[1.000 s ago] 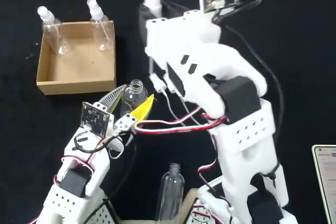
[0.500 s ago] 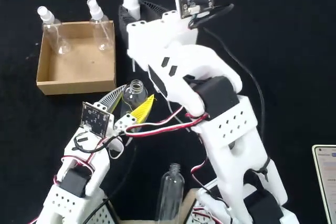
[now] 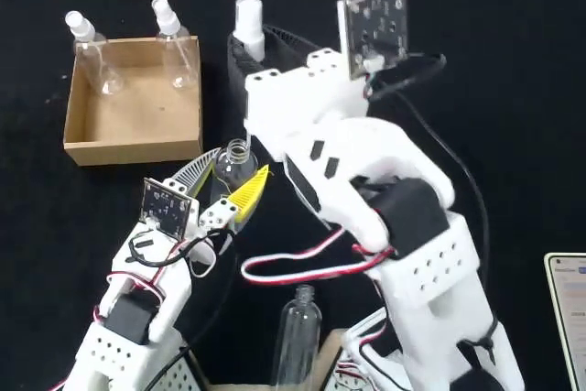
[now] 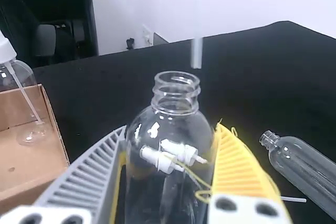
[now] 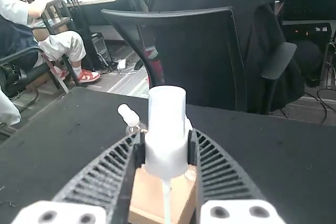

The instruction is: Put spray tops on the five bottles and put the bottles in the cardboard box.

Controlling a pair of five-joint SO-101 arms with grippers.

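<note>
Two capped bottles (image 3: pixel 179 57) in the box (image 3: pixel 133 148) at 10 o'clock; third under way.
Left tool (image 3: pixel 227 177) pinches an open bottle (image 4: pixel 176 103); right tool (image 5: pixel 165 141) pinches a spray top (image 5: pixel 167 116) over its neck.

Uncapped clear bottle (image 3: pixel 235 164) upright, white spray top (image 3: pixel 248 23) above it, cardboard box (image 3: pixel 133 148) near
</note>
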